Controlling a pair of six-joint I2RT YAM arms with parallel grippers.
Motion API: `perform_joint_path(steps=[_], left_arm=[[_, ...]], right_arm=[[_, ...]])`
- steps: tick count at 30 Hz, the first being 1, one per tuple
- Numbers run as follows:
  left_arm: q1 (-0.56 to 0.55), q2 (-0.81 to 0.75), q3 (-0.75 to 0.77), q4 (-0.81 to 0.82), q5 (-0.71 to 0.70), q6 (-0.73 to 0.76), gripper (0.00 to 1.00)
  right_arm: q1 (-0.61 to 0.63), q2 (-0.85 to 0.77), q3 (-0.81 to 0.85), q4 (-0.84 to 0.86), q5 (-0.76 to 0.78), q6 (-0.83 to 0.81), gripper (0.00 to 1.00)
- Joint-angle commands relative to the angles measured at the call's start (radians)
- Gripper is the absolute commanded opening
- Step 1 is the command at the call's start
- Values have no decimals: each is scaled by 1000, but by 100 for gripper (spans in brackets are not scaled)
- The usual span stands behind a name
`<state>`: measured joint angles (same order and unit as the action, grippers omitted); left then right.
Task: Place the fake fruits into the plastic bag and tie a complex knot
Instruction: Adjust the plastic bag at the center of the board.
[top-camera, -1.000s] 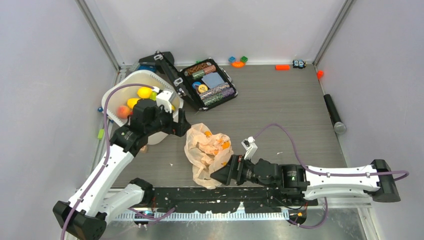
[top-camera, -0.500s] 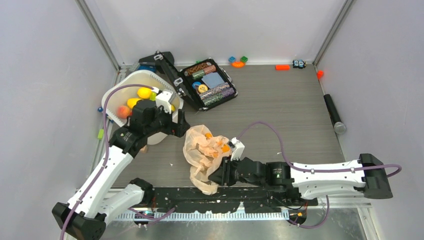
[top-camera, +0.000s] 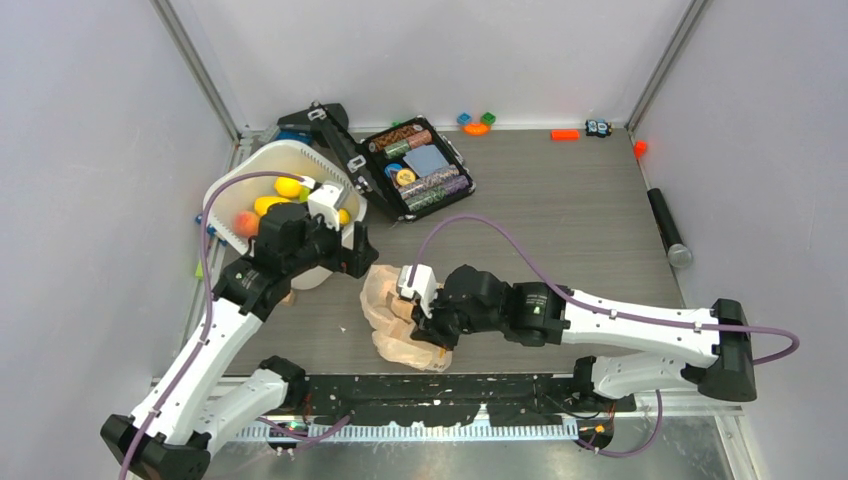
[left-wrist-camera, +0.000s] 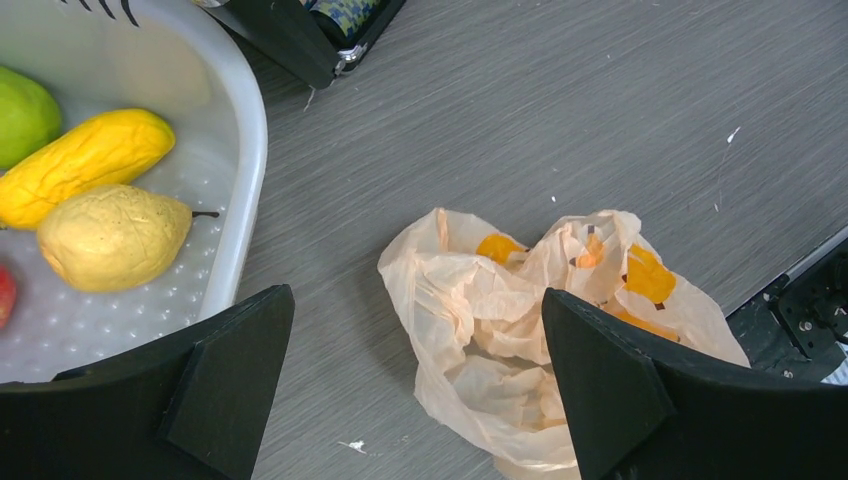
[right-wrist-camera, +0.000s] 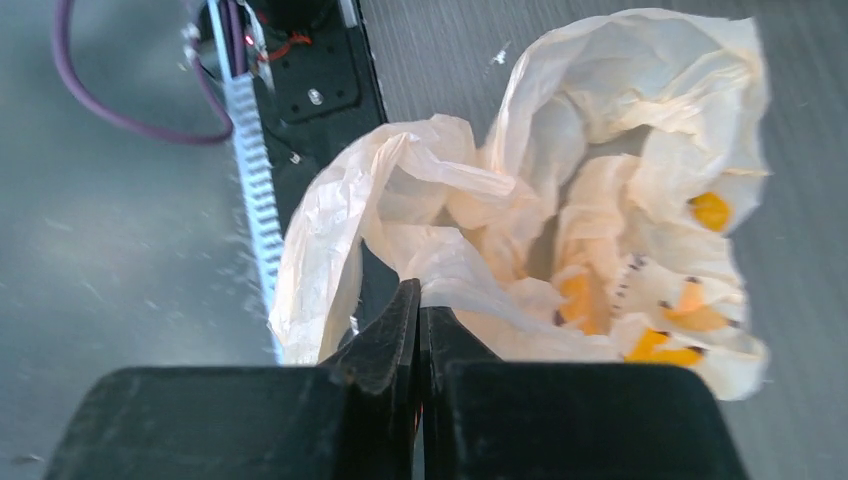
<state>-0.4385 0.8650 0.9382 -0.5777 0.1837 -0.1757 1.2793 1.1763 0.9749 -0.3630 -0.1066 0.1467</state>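
My right gripper (right-wrist-camera: 418, 295) is pinched tight on a fold of the plastic bag (right-wrist-camera: 620, 180), which lies crumpled on the table (left-wrist-camera: 560, 110) near its front edge. My left gripper (left-wrist-camera: 415, 300) hangs with jaws spread wide above the bag, beside the white tub (left-wrist-camera: 245, 130) holding the fake fruits (left-wrist-camera: 110, 235)

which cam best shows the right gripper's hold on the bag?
Right wrist: the right gripper is shut on a fold of the plastic bag, seen close. Top external shows the wrist covering the pinch. Left wrist shows the bag, but no right gripper.
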Motion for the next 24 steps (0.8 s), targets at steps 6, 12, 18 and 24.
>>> perform_joint_path(steps=[6,12,18,24], left_arm=[[-3,56,8,-4,90,9,99],[-27,202,41,-53,204,-11,99],[-81,304,51,-83,195,-21,99],[-100,393,60,-112,238,-47,92]], right_arm=[[0,-84,-60,-44,13,-255,5],[0,-181,-182,-9,42,-117,46],[0,-343,-279,84,91,8,78],[-12,-390,-272,60,277,104,92]])
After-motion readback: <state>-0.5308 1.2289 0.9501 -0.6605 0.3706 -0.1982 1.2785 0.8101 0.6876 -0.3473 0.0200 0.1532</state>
